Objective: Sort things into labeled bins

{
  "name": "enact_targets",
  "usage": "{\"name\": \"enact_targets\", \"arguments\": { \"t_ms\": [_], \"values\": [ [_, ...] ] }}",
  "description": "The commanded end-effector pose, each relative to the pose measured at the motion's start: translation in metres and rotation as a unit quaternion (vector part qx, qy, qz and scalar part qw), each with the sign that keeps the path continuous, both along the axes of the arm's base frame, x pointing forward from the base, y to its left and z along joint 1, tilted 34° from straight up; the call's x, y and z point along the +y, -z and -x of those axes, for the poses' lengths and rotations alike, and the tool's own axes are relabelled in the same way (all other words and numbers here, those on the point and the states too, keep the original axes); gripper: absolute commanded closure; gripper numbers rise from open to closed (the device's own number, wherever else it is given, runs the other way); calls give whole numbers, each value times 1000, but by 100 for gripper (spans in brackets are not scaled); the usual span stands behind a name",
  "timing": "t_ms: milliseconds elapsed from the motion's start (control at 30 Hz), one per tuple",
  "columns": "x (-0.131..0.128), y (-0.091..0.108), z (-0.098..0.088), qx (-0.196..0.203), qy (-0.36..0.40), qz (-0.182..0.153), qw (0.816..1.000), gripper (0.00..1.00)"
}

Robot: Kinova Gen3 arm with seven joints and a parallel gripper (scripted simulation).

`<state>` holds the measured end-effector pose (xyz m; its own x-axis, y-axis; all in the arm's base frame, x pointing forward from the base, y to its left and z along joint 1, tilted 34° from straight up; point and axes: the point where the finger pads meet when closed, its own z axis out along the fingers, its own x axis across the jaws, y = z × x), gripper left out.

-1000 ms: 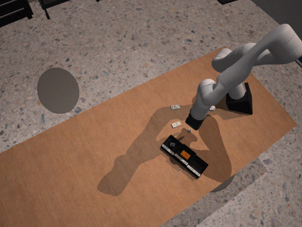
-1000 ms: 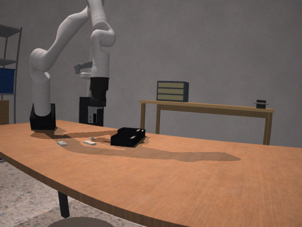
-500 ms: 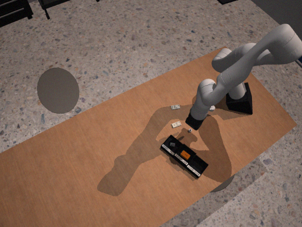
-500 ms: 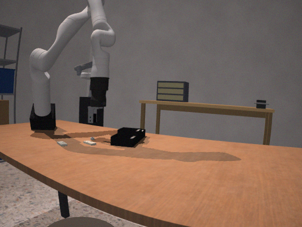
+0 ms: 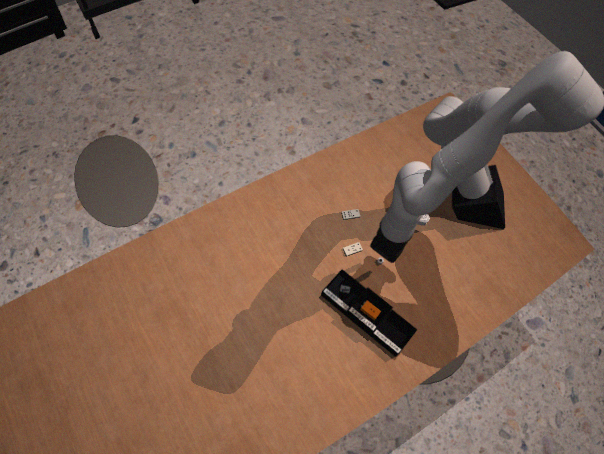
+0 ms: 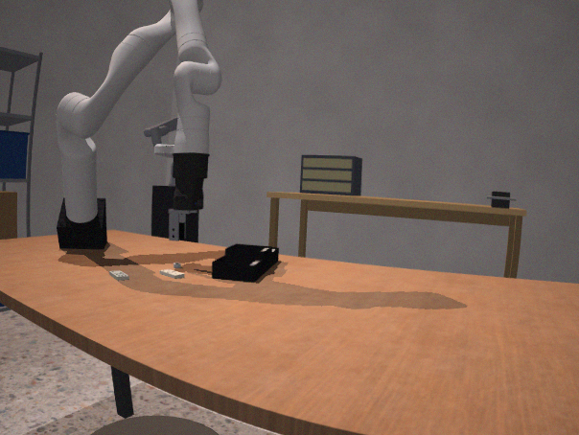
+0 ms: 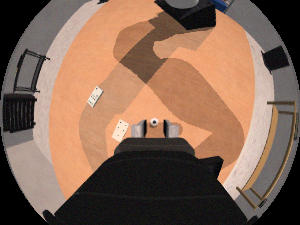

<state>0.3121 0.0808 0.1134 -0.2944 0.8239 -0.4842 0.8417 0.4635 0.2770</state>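
Two of the three bins (image 5: 368, 311) already hold something, a grey piece and an orange one, while the jaws, partly open and empty, hang above a small grey part (image 5: 379, 260) on the surface, with two white plates (image 5: 352, 248) lying further left, unsorted.

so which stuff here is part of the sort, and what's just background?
Job:
bin row
orange part and grey part, both binned
two white plates
small cylinder
gripper, open

Background:
side table
drawer box
shelf rack
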Motion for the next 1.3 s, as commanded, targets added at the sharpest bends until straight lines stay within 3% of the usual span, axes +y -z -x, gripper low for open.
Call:
{"name": "enact_targets", "arguments": {
  "t_ms": [0, 267, 1267],
  "values": [
    [-8, 10, -7, -1, 5, -2, 1000, 36],
    [-21, 35, -22, -1, 6, -2, 1000, 36],
    [-17, 41, -26, -2, 4, -2, 1000, 36]
  ]
}}
